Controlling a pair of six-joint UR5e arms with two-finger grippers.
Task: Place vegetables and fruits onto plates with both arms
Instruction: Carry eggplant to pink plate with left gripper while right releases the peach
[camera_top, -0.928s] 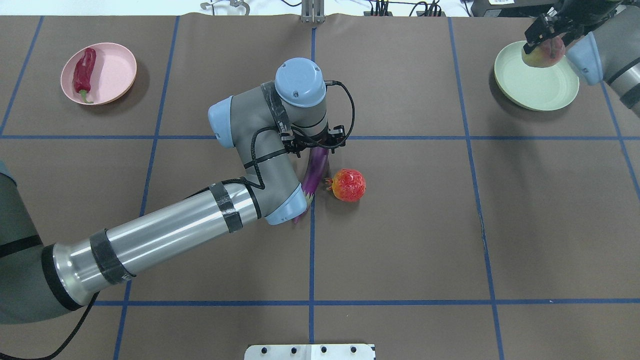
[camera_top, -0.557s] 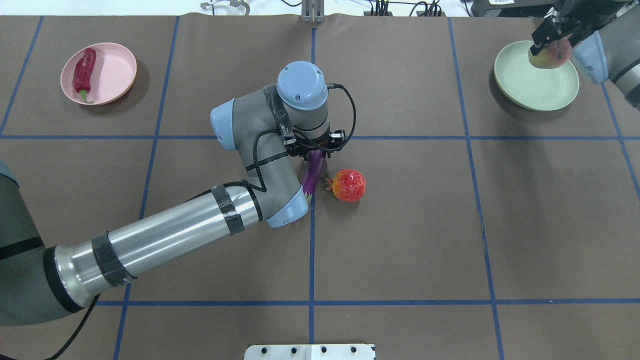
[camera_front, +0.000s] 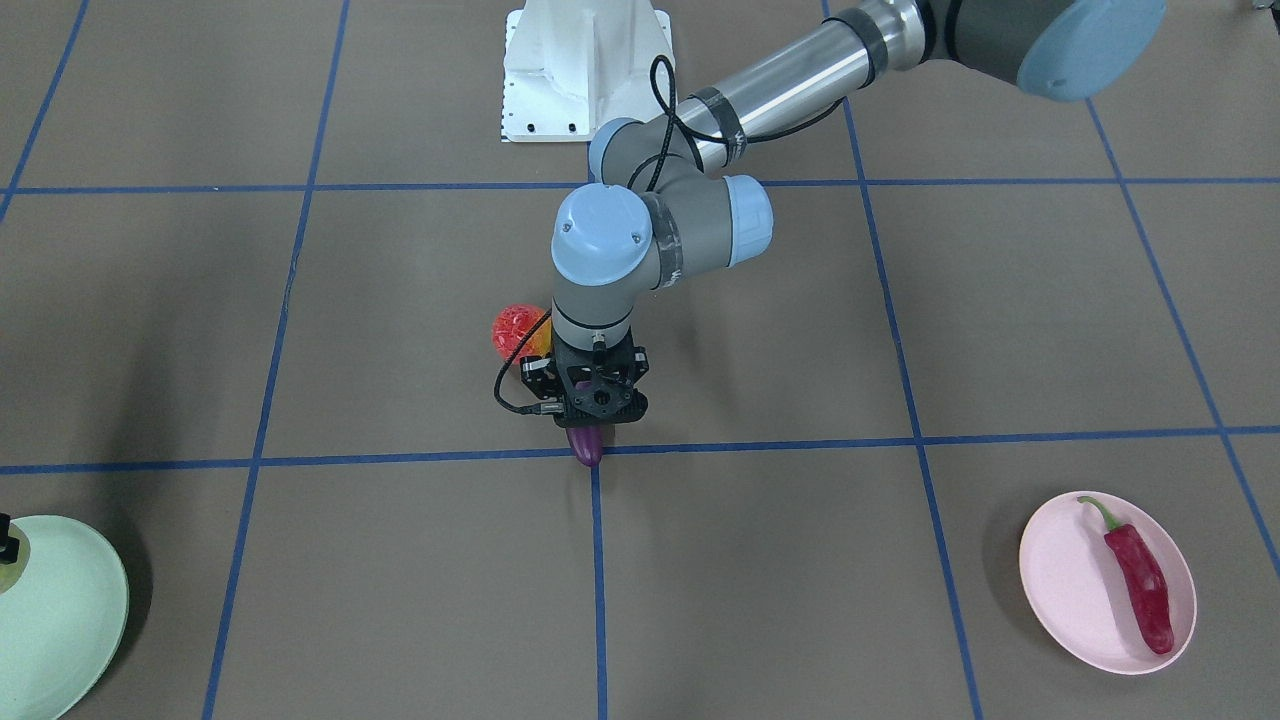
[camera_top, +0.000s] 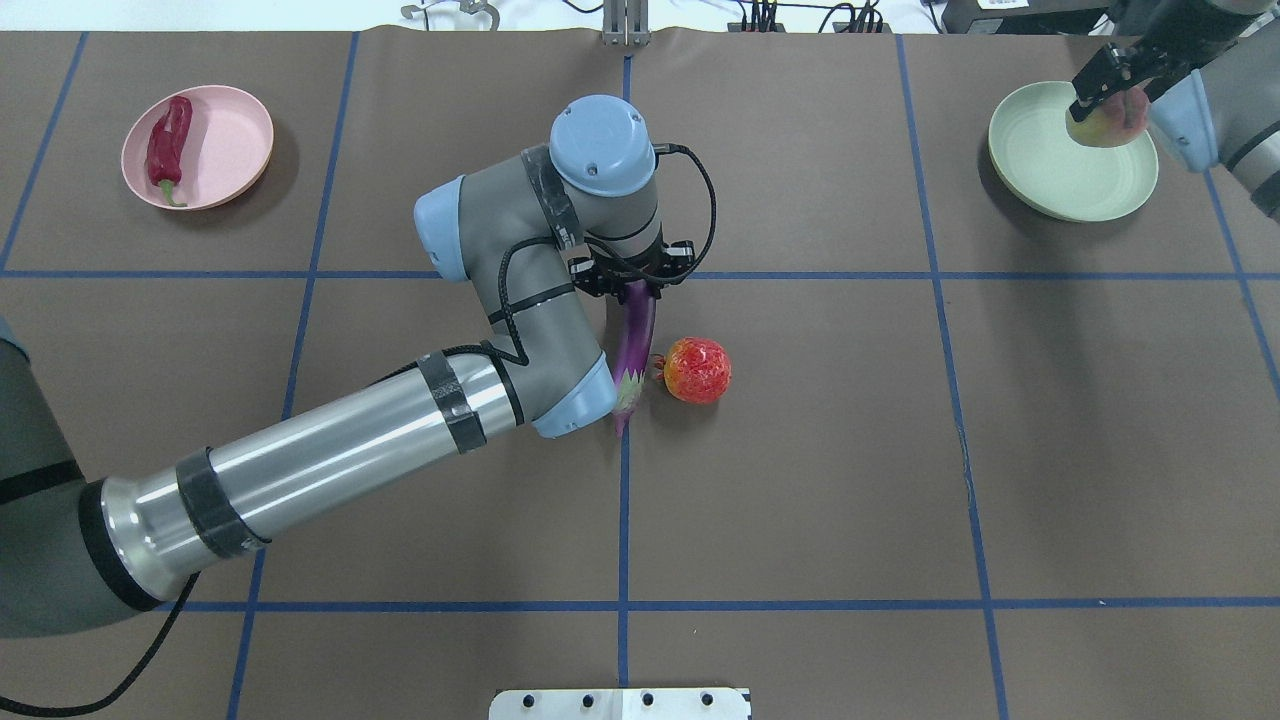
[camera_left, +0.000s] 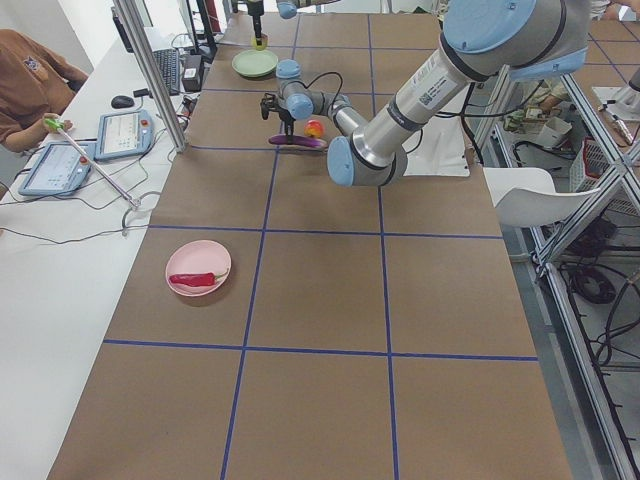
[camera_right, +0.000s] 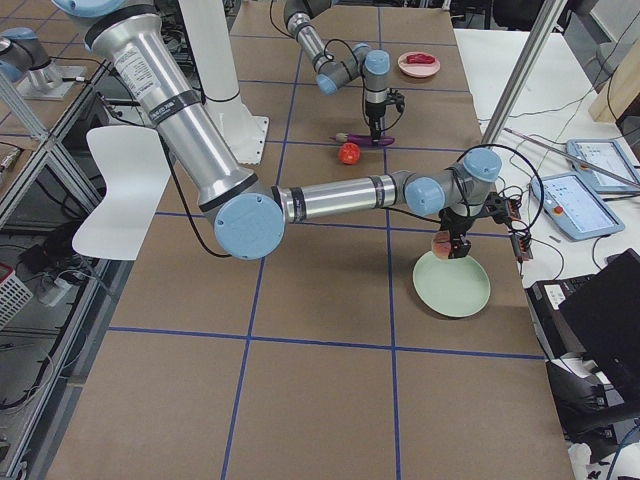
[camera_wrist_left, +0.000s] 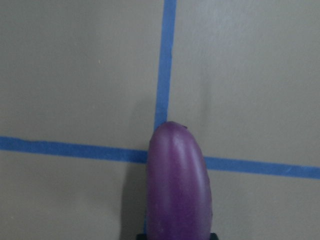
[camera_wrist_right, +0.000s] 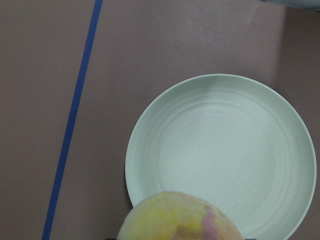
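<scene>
Seen from overhead, the brown paper-covered table, gridded with blue tape lines, carries a pale pink round plate at 10 o'clock and a pale mint green round plate at 2 o'clock. Near its centre lies a bumpy red-orange round fruit, with a long glossy purple eggplant just at its 9 o'clock.

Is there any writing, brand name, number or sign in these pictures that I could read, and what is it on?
No text can be read in any view.
Dark print on the left arm, on its silver tube: too small to read.
Dark print on the right arm, on its silver tube: too small to read.
Tablet screen: blurred, not legible.
</scene>
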